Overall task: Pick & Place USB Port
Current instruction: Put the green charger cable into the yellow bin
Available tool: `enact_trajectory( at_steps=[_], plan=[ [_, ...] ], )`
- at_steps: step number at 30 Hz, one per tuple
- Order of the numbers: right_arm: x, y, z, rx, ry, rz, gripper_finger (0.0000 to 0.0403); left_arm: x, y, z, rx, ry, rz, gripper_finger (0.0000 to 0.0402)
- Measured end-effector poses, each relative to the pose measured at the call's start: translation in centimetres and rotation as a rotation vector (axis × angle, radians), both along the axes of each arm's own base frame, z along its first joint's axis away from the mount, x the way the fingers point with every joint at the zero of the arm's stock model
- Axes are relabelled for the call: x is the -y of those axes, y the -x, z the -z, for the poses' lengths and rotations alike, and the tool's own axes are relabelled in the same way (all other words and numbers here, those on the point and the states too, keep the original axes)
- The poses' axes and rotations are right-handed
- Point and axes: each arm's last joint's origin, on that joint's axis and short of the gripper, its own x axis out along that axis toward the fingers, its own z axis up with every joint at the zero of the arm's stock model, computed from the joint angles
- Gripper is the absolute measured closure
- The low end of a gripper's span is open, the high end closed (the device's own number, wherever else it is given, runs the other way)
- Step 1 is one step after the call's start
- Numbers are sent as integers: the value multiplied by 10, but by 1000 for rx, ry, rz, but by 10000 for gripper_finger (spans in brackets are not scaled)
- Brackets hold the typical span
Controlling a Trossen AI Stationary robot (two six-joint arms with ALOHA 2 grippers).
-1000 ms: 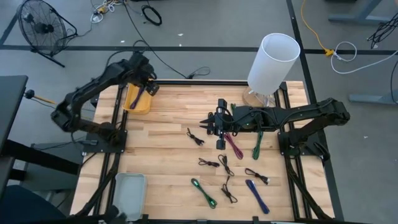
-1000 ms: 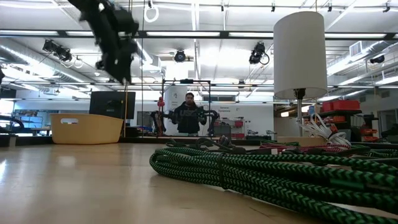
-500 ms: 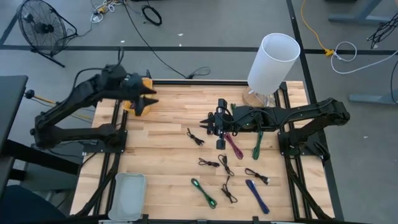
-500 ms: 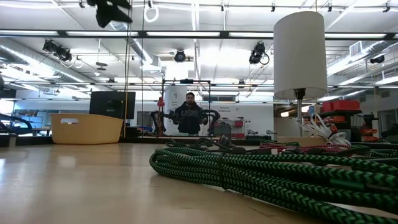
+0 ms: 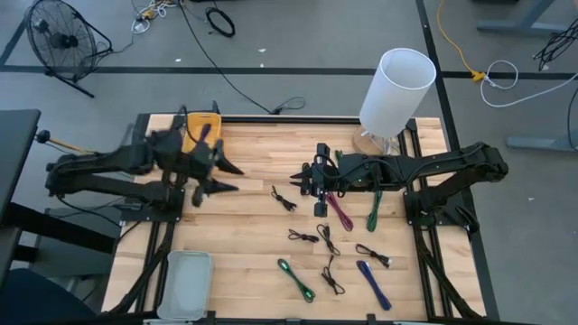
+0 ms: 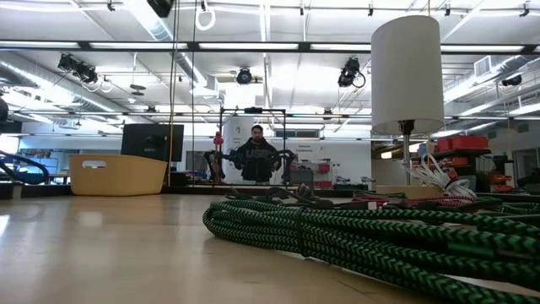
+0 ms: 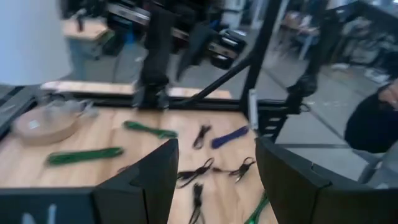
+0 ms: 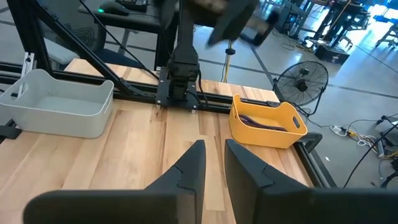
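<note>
Item: braided cables [image 5: 340, 209], purple, green, blue and black, thin and ropy, scattered across my slatted wood counter [image 5: 253, 244]. One purple cable lies in the yellow bin [image 5: 200, 133] at the far left corner. Grey tray [image 5: 184, 282], smooth plastic, near left corner. White cylinder [image 5: 396, 89], far right. Left end effector [image 5: 221, 177]: spread wide, empty, above the counter's left side. Right end effector [image 5: 307, 181]: nearly closed, empty, mid-counter beside cables. Room: concrete floor, a fan [image 5: 56, 38].
</note>
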Motion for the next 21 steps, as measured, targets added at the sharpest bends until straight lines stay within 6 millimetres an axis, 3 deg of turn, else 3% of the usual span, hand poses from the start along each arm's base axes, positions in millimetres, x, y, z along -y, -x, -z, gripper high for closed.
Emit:
enact_trajectory(
  at_steps=[4,8,17,21],
  plan=[
    [0,0,0,0,0,0,342,9,-10,21,159,6,-6,181],
    [0,0,0,0,0,0,342,14,-16,30,298,-44,-127,181],
    [0,-1,-3,36,12,-6,342,18,-44,50,224,-89,-197,181],
    [0,-1,-3,36,12,-6,342,18,-47,46,236,-99,-197,181]
  ],
)
